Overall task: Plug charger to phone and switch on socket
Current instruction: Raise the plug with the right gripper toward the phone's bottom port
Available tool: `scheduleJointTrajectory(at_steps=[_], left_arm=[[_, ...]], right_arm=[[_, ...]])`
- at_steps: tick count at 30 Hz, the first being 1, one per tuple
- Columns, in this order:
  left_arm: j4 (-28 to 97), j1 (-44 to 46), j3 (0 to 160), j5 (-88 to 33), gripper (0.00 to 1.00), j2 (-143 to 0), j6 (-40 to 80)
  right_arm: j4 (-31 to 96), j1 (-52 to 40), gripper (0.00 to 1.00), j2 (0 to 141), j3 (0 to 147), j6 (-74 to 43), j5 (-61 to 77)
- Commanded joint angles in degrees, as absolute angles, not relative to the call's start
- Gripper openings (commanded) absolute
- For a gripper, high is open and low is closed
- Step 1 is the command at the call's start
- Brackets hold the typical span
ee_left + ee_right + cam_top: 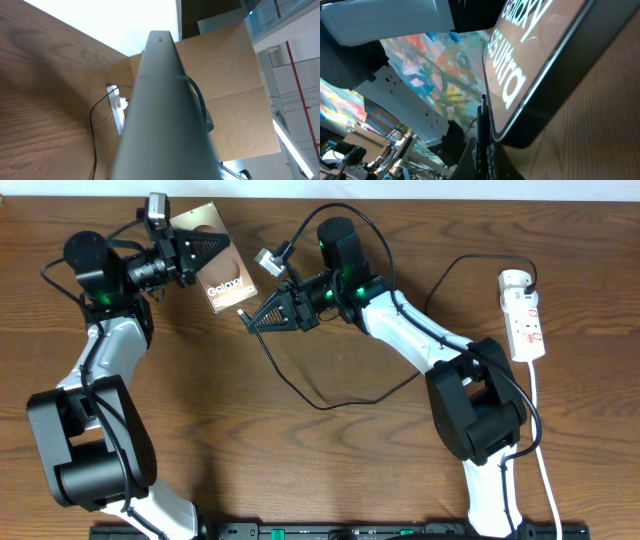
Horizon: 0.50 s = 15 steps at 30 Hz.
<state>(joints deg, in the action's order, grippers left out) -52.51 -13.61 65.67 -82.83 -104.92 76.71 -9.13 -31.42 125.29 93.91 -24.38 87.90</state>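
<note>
The phone [232, 286], a dark brown slab with white "Galaxy" lettering, is lifted at the back left, and my left gripper [215, 250] is shut on its upper part. In the left wrist view its grey edge [160, 110] fills the middle and hides my fingers. My right gripper [252, 320] is shut on the charger's connector tip [482, 117], which stands right beside the phone's lower edge [535, 60]; whether it is inserted cannot be told. The charger's black cable [320, 405] loops across the table to the white socket [527, 320] at the far right.
The socket's white cord [545, 460] runs down the right side to the front edge. A black rail [340, 530] lines the table's front. A cardboard box [230, 75] stands behind the table, to the right of the socket [118, 111] in the left wrist view.
</note>
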Motion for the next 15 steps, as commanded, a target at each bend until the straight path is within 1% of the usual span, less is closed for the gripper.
scheduleJointTrajectory(at_steps=[1, 15], left_arm=[[-53.1, -13.8, 66.0, -83.7, 0.07, -104.4, 76.8], [-53.1, -13.7, 66.0, -84.3, 0.08, -104.4, 76.3]], right_arm=[[-9.7, -31.1, 0.01, 125.8, 94.4, -24.8, 89.1], [-10.2, -31.0, 0.01, 125.8, 94.4, -24.8, 88.9]])
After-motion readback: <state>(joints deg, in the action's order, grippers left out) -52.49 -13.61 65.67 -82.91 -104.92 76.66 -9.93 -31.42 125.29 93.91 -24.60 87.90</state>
